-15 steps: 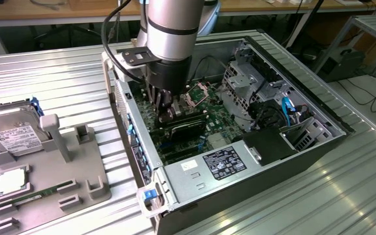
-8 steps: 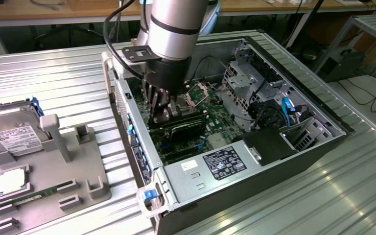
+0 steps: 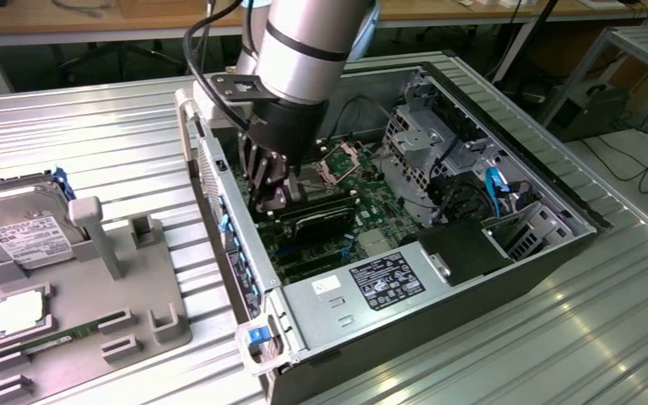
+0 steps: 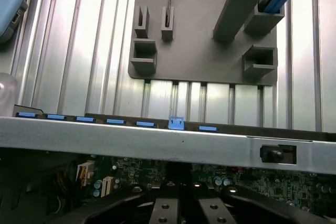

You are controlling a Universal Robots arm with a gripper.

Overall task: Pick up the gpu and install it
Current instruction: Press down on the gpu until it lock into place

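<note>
Black shroud and green board: the gpu (image 3: 321, 221) sits down inside the open computer case (image 3: 526, 253), on the motherboard (image 3: 375, 190) near the case's rear wall, directly under my claw (image 3: 270, 198). My claw is fully closed and pressed at the card's top edge; whether it grips it I cannot tell. If the card is tilted or off its slot, pushing could jam the connector or flex the board.
</note>
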